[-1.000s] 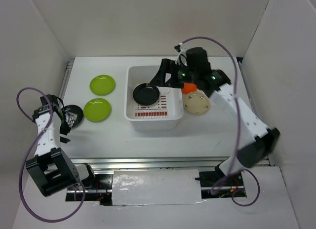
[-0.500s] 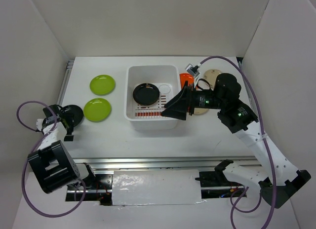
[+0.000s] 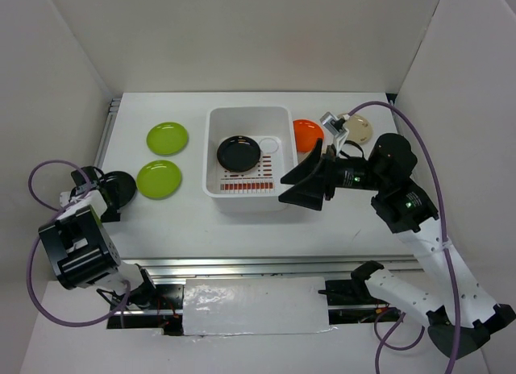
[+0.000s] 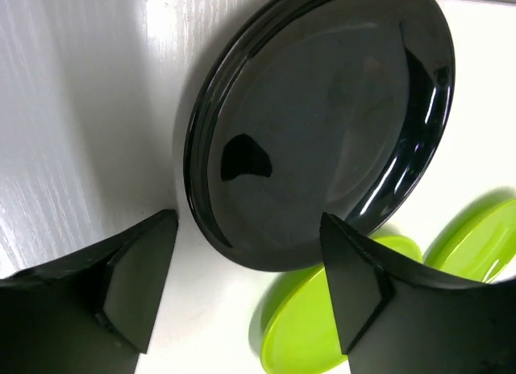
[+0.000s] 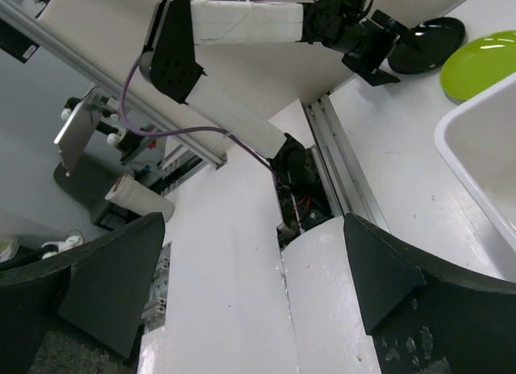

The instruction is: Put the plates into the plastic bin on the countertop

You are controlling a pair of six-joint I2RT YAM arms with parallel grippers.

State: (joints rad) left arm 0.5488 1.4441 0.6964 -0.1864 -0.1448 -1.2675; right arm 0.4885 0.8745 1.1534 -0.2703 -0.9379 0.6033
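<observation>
- Top external view: the plastic bin (image 3: 211, 160) stands in the middle of the table (image 3: 185, 217). One black plate (image 3: 239, 152) lies flat inside the bin, against its left wall.
- Left of the bin lie a lime green plate (image 3: 167, 138), toward the far edge, and a second lime green plate (image 3: 158, 179) just nearer. The two are close together but apart.
- A second black plate (image 3: 121, 185) lies at the table's left edge, just beside the nearer green plate.
- An orange plate (image 3: 304, 133) lies just beside the bin's right wall. A cream plate (image 3: 360, 129) lies farther right, toward the far right corner, partly hidden by arm hardware.
- Left wrist view: the left fingers (image 4: 129, 285) are spread wide. The near rim of the second black plate sits in the gap between them, and no contact shows.
- Right wrist view: the right fingers (image 5: 105, 277) are spread wide and hold nothing. The camera faces the table's near edge and the left arm (image 5: 242, 23).
- In the top external view the right fingers hang above the table just off the bin's near right corner.
</observation>
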